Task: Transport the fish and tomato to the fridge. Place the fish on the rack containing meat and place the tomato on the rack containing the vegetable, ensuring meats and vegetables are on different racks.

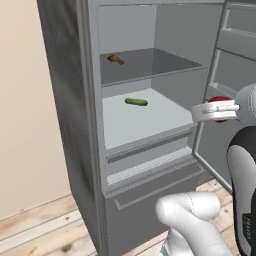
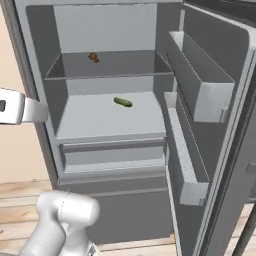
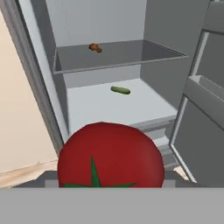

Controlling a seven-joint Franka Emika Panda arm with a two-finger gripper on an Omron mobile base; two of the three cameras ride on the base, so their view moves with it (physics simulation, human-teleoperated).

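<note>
We've got the round, glossy red tomato (image 3: 110,155) with its green star of a stem pinched in our pincer (image 1: 216,110), jaws pressed against its sides, and it sits right in front of the hand camera, just short of the open grey fridge (image 1: 90,125). Ahead of the pincer and a little below lies the flat pale lower rack (image 3: 109,107) with the small, smooth green cucumber-like vegetable (image 3: 120,90) resting on it; that's our target. Ahead and above is the darker grey upper rack (image 3: 131,54) carrying the small brown lump of meat (image 3: 94,47). Off to the pincer's right stands the open grey fridge door with moulded bins (image 2: 200,90). The worry, as we judge it: a tomato is smooth and round, so it could slip from the grip or roll off the slick flat rack once released. Come in too high and we'd clip the upper rack's front edge; swing wide and we'd strike the door bins. The fish isn't something we can pick out here.
</note>
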